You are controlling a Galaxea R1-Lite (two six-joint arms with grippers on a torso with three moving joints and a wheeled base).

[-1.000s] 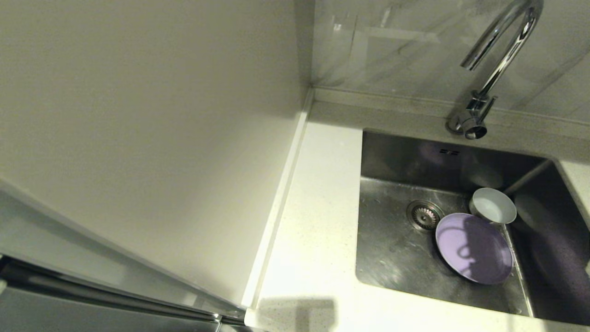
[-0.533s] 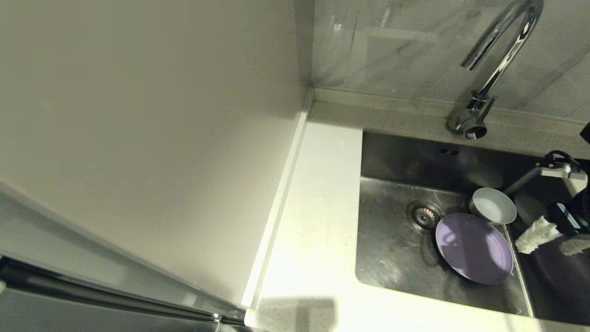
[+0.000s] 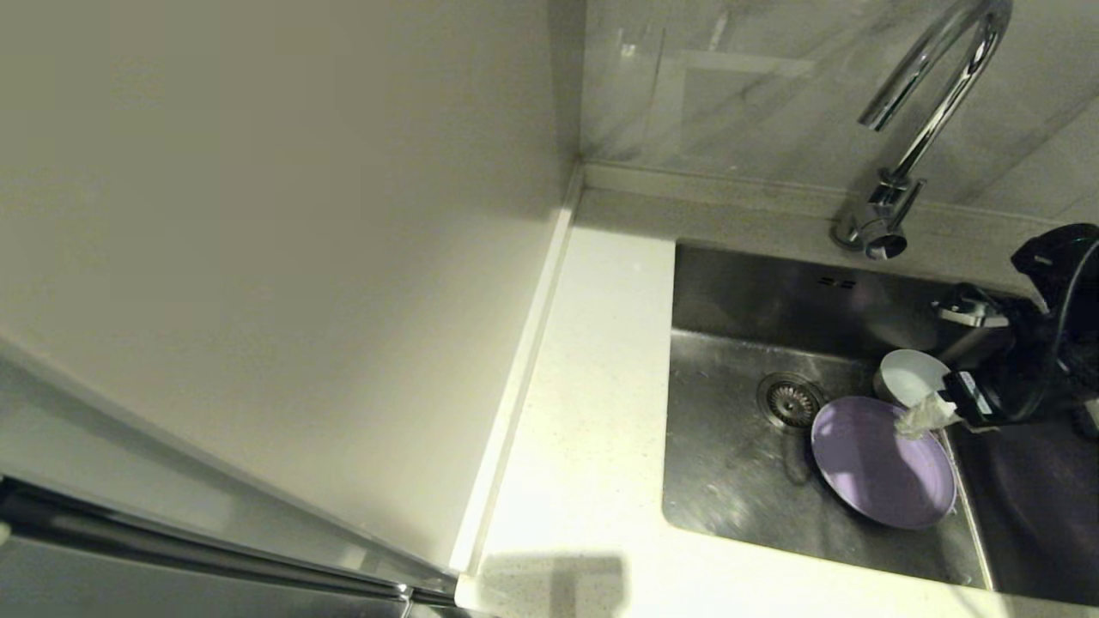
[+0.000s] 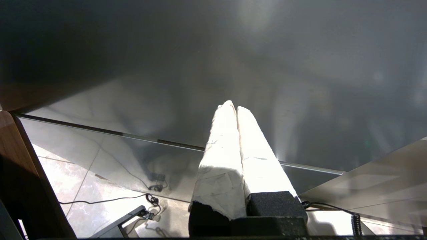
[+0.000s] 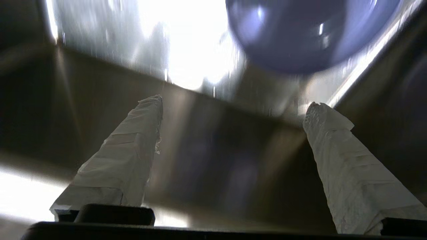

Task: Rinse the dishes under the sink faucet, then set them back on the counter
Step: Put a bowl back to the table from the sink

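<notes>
r gripper [image 3: 932, 410] fingers wide apart over plate [image 3: 876, 468] in sink [image 3: 738, 463].

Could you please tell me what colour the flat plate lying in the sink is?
Lavender, a pale purple. The plate shows best in the head view.

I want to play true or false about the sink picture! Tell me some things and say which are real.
1. The lavender plate lies inside the sink. True.
2. Water is pouring from the faucet. False: no stream shows.
3. The right end effector is open. True.
4. The pale bowl sits on the counter. False: it is in the sink beside the plate.
5. The left end effector holds a dish. False: it is shut on nothing.
</notes>
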